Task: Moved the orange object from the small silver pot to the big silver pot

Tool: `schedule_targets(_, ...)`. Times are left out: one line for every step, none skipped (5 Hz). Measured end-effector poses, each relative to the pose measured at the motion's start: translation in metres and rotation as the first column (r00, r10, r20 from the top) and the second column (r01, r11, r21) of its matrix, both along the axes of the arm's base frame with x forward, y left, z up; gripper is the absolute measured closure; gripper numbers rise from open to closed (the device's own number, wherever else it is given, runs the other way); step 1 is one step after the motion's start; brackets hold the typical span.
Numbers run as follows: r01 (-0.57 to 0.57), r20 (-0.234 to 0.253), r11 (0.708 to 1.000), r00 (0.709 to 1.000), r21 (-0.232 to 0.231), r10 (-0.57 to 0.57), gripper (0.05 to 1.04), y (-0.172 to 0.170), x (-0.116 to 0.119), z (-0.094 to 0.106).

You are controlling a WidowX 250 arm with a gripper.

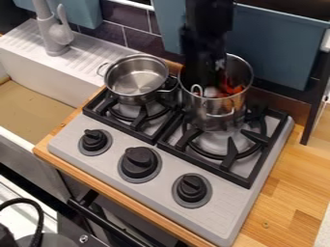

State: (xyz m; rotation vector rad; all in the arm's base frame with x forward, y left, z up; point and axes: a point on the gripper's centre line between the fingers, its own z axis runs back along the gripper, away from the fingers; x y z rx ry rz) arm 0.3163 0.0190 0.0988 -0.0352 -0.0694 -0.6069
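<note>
- I hang at the upper middle of the frame, my arm coming down from the top edge, and my black gripper [206, 70] is lowered into the big silver pot [213, 107].
- I cannot tell whether my jaws are apart, together or clamped on something; their ends are hidden in the pot.
- The orange object [237, 89] is inside the big pot, right of the middle near the top, showing in bright patches beside and below me; I cannot tell whether I touch it.
- The big pot stands upright on the right-hand part of the black burner grate [213, 170].
- The small silver pot [126, 98] sits upright left of the big one, on the left-hand part of the grate, with its round silver bottom in view.
- Three black knobs [138, 163] run in a slanting row along the front of the grey stove [216, 222], from left of the middle to the lower middle.
- The white sink [71, 70] and its pale tap [51, 36] are at the upper left.
- A wooden counter [283, 193] spreads over the lower right.
- Blue panels [277, 48] and dark tiles [120, 34] line the top.
</note>
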Motion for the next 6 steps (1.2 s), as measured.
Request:
schedule_targets(-0.020,0.020,1.000,1.000,-0.019,0.021,0.083,0.008,-0.001,0.017)
schedule_targets(-0.036,0.034,0.999,0.999,-0.007,0.036,0.083,0.021,0.000,0.025)
schedule_targets(-0.045,0.067,0.999,0.997,0.029,0.043,0.083,0.033,0.004,0.025)
schedule_targets(-0.056,0.088,0.998,0.995,0.035,0.053,0.083,0.044,0.004,0.022)
schedule_targets(-0.063,0.087,0.998,0.994,0.015,0.062,0.083,0.056,0.002,0.021)
schedule_targets(-0.068,0.087,0.997,0.994,0.019,0.066,0.083,0.070,0.003,0.010)
